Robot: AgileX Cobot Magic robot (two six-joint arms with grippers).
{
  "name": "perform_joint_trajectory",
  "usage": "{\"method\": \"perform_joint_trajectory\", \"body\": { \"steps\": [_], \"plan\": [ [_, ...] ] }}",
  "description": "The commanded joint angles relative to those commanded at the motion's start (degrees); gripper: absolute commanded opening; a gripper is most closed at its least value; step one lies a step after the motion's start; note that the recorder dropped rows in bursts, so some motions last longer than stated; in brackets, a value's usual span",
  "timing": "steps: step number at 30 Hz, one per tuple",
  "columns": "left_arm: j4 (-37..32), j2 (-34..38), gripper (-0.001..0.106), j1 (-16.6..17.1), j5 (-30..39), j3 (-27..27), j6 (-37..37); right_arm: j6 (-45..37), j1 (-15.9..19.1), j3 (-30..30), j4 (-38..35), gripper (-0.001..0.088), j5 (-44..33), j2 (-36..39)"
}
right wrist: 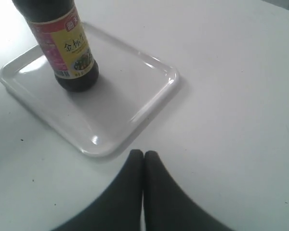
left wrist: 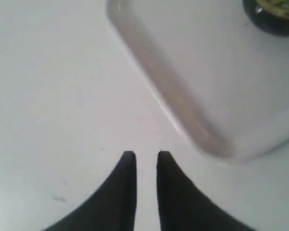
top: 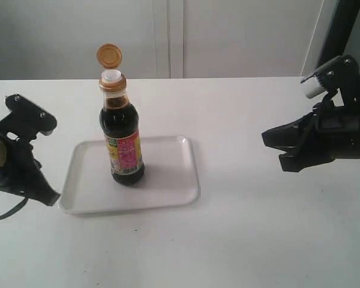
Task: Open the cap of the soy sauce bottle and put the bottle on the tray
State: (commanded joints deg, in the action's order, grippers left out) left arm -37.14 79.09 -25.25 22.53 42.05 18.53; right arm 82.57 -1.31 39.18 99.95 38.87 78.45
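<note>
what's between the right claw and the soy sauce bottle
Nothing stands there: from the right claw, bare white table, then the tray's rim and floor up to the soy sauce bottle. The right wrist view shows it.

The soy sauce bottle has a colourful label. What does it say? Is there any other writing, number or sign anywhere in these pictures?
"金标": dark characters on the yellow label of the soy sauce bottle, right wrist view; the next character curves out of sight.
Small mark in the red band above: too blurred to read.
Fine print and barcode, exterior view: too small to read.
Tray and table: no writing visible.
</note>
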Motion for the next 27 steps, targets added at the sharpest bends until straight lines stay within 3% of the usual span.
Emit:
{"method": "perform_joint_trajectory", "body": {
  "steps": [3,7,9,11,12,14,15,17,24,27],
  "plan": [
    [1.0,-0.3,0.0,0.0,19.2,3.4,-6.8,0.3,-0.4,0.0,0.0,0.0,-4.3,0.0],
    [8.7,-0.9,0.0,0.0,33.4,5.8,-17.5,-0.4,-0.4,0.0,0.0,0.0,-13.6,-0.1],
    [10.5,-3.0,0.0,0.0,33.6,5.9,-17.5,-5.2,-0.4,0.0,0.0,0.0,-24.1,-1.1],
    [10.5,-5.7,0.0,0.0,32.0,5.9,-17.5,-14.0,-0.4,0.0,0.0,0.0,-40.6,-2.2],
    [10.5,-6.5,0.0,0.0,30.8,5.9,-17.5,-17.8,-0.4,0.0,0.0,0.0,-52.5,-2.3],
    [10.6,-7.0,0.0,0.0,29.7,5.9,-17.5,-18.9,-0.3,0.0,-0.4,0.0,-69.6,-1.9],
    [10.6,-7.0,0.0,0.0,29.3,5.9,-17.5,-21.4,-0.3,0.0,-3.6,0.0,-74.6,-1.8],
    [10.9,-7.1,0.0,0.0,28.7,5.9,-17.0,-32.3,0.7,0.0,-16.3,0.0,-75.9,-1.8],
    [16.7,-7.1,0.0,0.0,32.1,5.9,-17.0,-74.7,1.6,0.1,-76.3,0.0,-73.8,-2.3],
    [20.9,-7.1,0.0,0.0,33.3,5.9,-17.0,-83.8,1.6,0.1,-90.7,0.0,-74.9,-3.9]
  ]
}}
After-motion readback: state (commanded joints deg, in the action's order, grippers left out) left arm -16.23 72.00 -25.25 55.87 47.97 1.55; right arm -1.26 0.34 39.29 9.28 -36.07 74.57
